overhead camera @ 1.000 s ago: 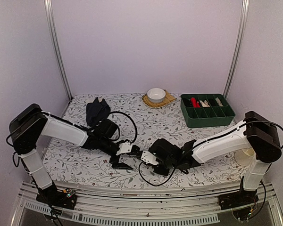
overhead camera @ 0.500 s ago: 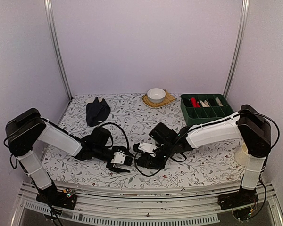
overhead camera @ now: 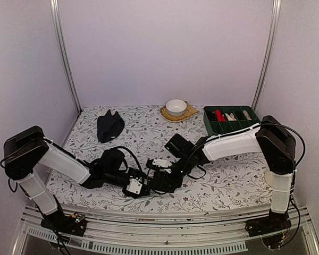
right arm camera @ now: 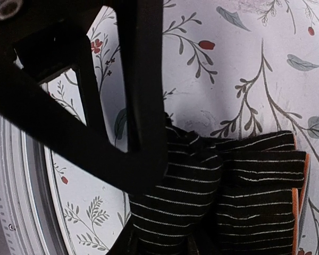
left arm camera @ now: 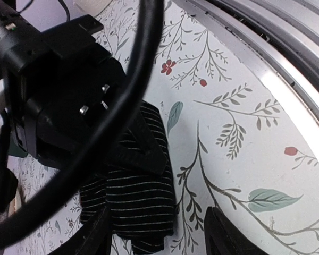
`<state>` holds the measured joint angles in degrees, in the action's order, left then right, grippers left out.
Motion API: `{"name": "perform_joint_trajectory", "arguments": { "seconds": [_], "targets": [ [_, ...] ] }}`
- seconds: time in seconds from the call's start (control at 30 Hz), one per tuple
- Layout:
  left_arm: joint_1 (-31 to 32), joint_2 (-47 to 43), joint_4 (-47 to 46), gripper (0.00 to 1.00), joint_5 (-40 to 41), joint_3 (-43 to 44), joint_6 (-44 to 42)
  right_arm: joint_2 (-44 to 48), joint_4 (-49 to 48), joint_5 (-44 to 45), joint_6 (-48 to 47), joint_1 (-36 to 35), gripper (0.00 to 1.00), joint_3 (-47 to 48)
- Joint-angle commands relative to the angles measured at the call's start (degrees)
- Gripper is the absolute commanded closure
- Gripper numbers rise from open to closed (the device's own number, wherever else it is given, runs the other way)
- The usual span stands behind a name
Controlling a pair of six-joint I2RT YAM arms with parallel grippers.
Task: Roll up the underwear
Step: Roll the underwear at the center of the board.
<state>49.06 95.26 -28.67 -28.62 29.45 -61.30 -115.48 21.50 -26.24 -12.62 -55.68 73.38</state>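
Note:
One underwear, black with thin white stripes (left arm camera: pixel 138 196), lies bunched near the table's front edge. An orange edge (right arm camera: pixel 303 196) shows on it in the right wrist view. My right gripper (right arm camera: pixel 159 247) is shut on this bunched cloth and sits at front centre (overhead camera: pixel 158 180) in the top view. My left gripper (overhead camera: pixel 135 186) faces it from the left, close by. Its jaws (left arm camera: pixel 158 220) stand open, with the cloth's end lying between the fingers (left arm camera: pixel 218 234). A second black underwear (overhead camera: pixel 109 126) lies crumpled at the back left, away from both grippers.
A white bowl (overhead camera: pixel 176 106) on a yellow mat stands at the back centre. A green divided tray (overhead camera: pixel 234 125) with small items sits at the back right. The metal front rail (left arm camera: pixel 287 58) runs just beside the striped cloth. Cables loop over both wrists.
Both grippers have come together at the front centre over the striped underwear. The right arm swung left and the left gripper dropped nearer the front edge. The left jaws have narrowed.

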Motion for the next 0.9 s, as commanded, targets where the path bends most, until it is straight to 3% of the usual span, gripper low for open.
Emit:
{"name": "perform_joint_trajectory", "arguments": {
  "seconds": [0.0,0.23,0.43,0.5,0.57,0.8,0.87],
  "targets": [
    [1.7,1.6,-4.9,0.40,4.1,-1.2,-1.5,-3.5,6.7,-2.4,0.9,-0.4,0.77,0.2],
    [2.8,3.4,-7.3,0.40,5.8,-1.3,-2.8,-4.0,7.1,-2.5,0.9,-0.4,0.77,0.8],
    [3.6,5.6,-7.5,0.46,8.3,-0.8,-3.4,-4.8,7.7,-2.3,1.0,-0.4,0.76,1.5],
    [3.9,6.1,-7.5,0.53,9.0,-0.5,-3.3,-5.0,8.1,-2.1,0.9,-0.4,0.76,2.0],
    [4.1,6.8,-7.1,0.65,10.0,0.1,-2.8,-5.1,8.4,-2.0,0.9,-0.4,0.76,2.4],
    [4.3,8.4,-6.4,0.76,10.3,1.6,-0.5,-4.0,9.1,-0.8,1.4,-0.4,0.75,2.3],
    [4.4,8.5,-5.9,0.84,9.9,1.9,0.0,-3.2,9.3,-0.4,1.7,-0.4,0.75,2.0]
  ]
}}
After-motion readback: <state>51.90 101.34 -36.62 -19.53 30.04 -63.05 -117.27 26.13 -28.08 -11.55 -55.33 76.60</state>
